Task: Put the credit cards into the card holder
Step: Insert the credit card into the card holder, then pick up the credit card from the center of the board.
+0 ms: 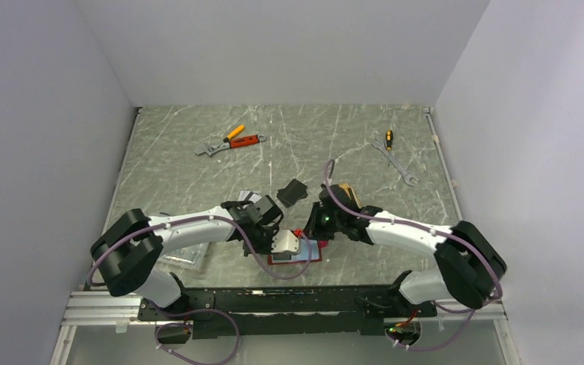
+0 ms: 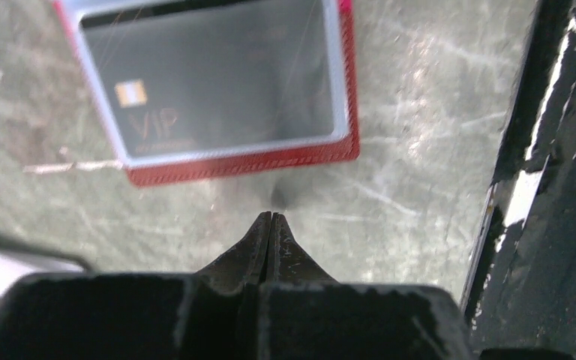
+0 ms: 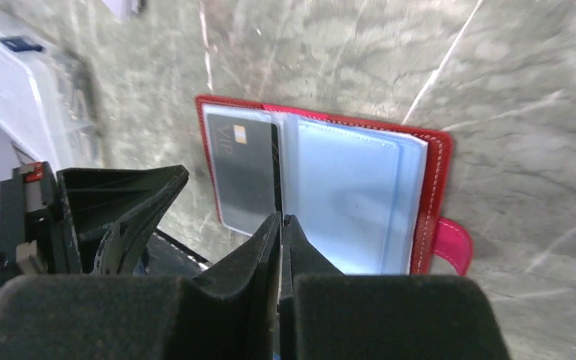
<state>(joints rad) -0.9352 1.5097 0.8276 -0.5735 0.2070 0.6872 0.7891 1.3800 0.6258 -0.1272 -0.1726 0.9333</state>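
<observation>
The red card holder (image 3: 436,180) lies open on the table, with a dark credit card (image 3: 241,169) marked VIP in its left pocket and bluish sleeves (image 3: 345,195) on the right. In the left wrist view the same card (image 2: 217,82) shows inside the holder (image 2: 255,161). My left gripper (image 2: 271,216) is shut and empty, over bare table just short of the holder's red edge. The right gripper (image 3: 279,217) is shut, with its tips over the holder's fold. A thin dark line runs up from those tips; I cannot tell whether it is a card. From above, both grippers meet at the holder (image 1: 302,257).
A black flat rectangle (image 1: 292,192) lies just beyond the grippers. A clear plastic box (image 1: 184,257) sits under the left arm. Pliers and a wrench (image 1: 230,141) lie at the back left, and a screwdriver and wrench (image 1: 395,156) at the back right. The black base rail (image 2: 540,187) borders the near edge.
</observation>
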